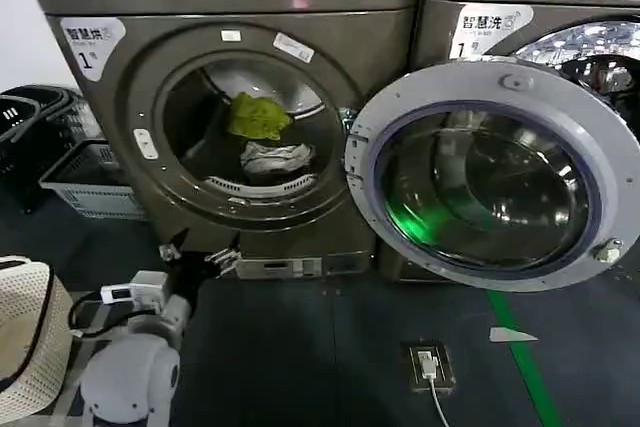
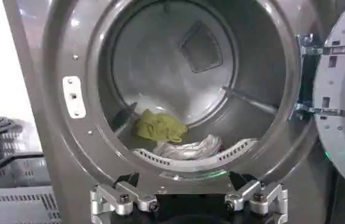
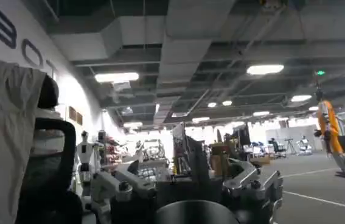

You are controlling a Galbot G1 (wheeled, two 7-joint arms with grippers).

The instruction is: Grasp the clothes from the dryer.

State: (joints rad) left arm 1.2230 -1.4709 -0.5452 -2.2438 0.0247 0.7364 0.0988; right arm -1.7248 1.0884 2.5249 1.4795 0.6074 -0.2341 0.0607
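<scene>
The dryer stands in front of me with its round door swung open to the right. In the drum lie the clothes: a yellow-green piece and, just below it, a white-grey piece. My left gripper hovers outside the machine, just below the lower left rim of the drum mouth. In the left wrist view this gripper is open and holds nothing, with the yellow-green piece and white-grey piece ahead inside the drum. My right gripper is open and points away into the room.
Plastic baskets stand on the floor left of the dryer. A second machine stands to the right, behind the open door. A floor socket with a white cable and a green floor line lie in front.
</scene>
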